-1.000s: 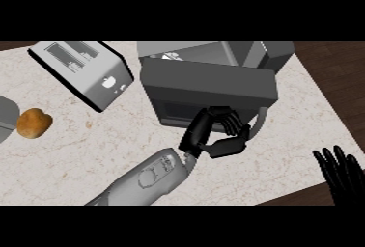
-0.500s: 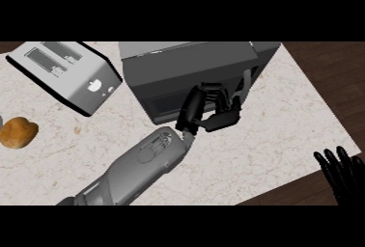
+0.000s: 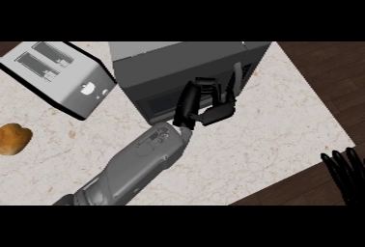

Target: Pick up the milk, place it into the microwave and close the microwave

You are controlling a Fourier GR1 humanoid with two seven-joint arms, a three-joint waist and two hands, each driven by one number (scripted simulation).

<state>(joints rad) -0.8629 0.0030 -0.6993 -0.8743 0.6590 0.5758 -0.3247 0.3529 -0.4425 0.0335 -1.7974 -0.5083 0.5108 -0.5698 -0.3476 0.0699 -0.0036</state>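
At the microwave (image 3: 185,60) front: left robot hand (image 3: 203,103) clenched, empty, against the door (image 3: 158,99). Push squarely until it seats flush. Right robot hand (image 3: 341,170) rests released, lower right.

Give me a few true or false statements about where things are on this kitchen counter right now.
1. The toaster sits to the left of the microwave. True.
2. The left robot hand is at the microwave's front. True.
3. The milk stands on the counter beside the toaster. False: no milk shows anywhere on the counter.
4. The right robot hand is touching the microwave. False: it rests open at the view's lower right, well apart from the microwave.
5. A brown bread roll lies near the counter's left edge. True.
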